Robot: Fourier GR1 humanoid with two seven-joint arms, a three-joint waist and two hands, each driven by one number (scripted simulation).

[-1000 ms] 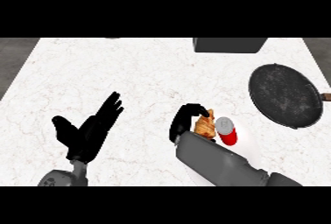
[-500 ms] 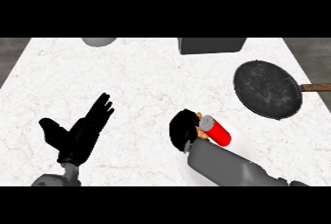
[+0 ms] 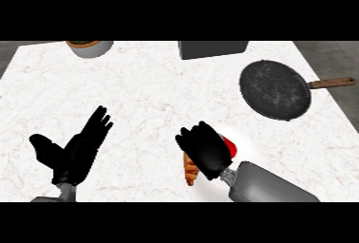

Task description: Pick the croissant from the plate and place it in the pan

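Note:
The croissant (image 3: 189, 172) is a long orange-brown piece that sticks out from under the left side of my right hand (image 3: 207, 149). That hand lies palm down over the red can (image 3: 230, 147), with its fingers curled round the croissant. Only a red sliver of the can shows at the hand's right. The dark round pan (image 3: 275, 89) sits at the far right of the white counter, its brown handle (image 3: 334, 83) pointing right. My left hand (image 3: 73, 151) rests open at the lower left, fingers up.
A grey box (image 3: 212, 49) stands at the counter's back edge in the middle. A pale pot with a plant (image 3: 89, 47) is at the back left. Bare white counter (image 3: 161, 95) lies between my right hand and the pan.
The view has tilted, so the pan and the back objects sit further left in the picture. My right hand now covers most of the can, and the croissant shows at its left side.

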